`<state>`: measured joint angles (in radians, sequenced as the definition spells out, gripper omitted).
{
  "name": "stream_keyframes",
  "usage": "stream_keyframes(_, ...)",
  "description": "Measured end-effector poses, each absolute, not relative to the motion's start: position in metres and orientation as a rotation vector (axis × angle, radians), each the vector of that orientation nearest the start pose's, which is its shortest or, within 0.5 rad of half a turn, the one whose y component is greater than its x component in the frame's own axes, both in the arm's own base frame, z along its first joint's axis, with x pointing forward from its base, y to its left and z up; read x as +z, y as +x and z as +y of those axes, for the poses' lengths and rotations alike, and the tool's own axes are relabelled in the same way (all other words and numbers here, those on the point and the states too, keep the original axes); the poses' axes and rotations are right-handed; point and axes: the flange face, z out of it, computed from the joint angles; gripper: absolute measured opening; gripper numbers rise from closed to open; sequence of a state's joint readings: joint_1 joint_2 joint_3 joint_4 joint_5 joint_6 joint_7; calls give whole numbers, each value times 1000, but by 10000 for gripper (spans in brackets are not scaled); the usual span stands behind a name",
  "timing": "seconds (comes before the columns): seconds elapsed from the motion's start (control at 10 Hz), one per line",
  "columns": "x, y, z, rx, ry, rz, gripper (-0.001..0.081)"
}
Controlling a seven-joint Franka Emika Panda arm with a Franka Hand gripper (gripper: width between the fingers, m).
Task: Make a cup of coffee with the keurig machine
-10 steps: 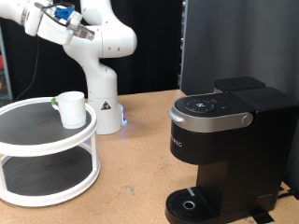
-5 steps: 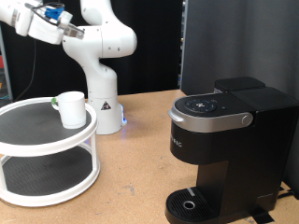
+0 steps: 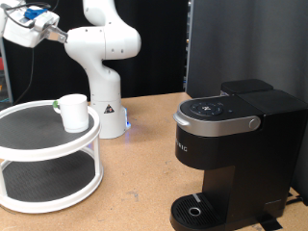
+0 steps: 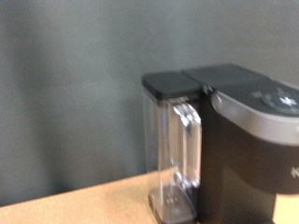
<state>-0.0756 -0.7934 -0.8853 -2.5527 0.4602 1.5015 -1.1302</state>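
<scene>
The white cup (image 3: 73, 113), with a bit of green at its handle, stands on the top shelf of a white two-tier round stand (image 3: 48, 159) at the exterior view's left. The black keurig machine (image 3: 236, 154) stands at the exterior view's right, its lid down. It also shows in the wrist view (image 4: 234, 140) with its clear water tank (image 4: 176, 159). The arm's hand (image 3: 27, 24) is high at the exterior view's top left, above the stand and far from the cup. The gripper's fingers do not show in the wrist view.
The white robot base (image 3: 108, 111) stands on the wooden table (image 3: 144, 173) behind the stand. A dark curtain (image 3: 245, 43) hangs behind the machine. The machine's drip tray (image 3: 197, 210) has nothing on it.
The arm's hand has swung toward the exterior view's left and slightly up, away from the robot's column. The cup and the machine have not moved.
</scene>
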Motion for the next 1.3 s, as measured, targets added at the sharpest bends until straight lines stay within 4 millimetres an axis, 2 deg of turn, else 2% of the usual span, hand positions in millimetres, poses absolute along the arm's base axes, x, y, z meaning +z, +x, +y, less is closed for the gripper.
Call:
stream_keyframes(0.4, 440, 225, -251, -595, -2076, -360, 6)
stream_keyframes(0.9, 440, 227, -259, -603, -2057, -391, 6)
stream_keyframes(1.3, 418, 230, -259, -628, -2116, -329, 6)
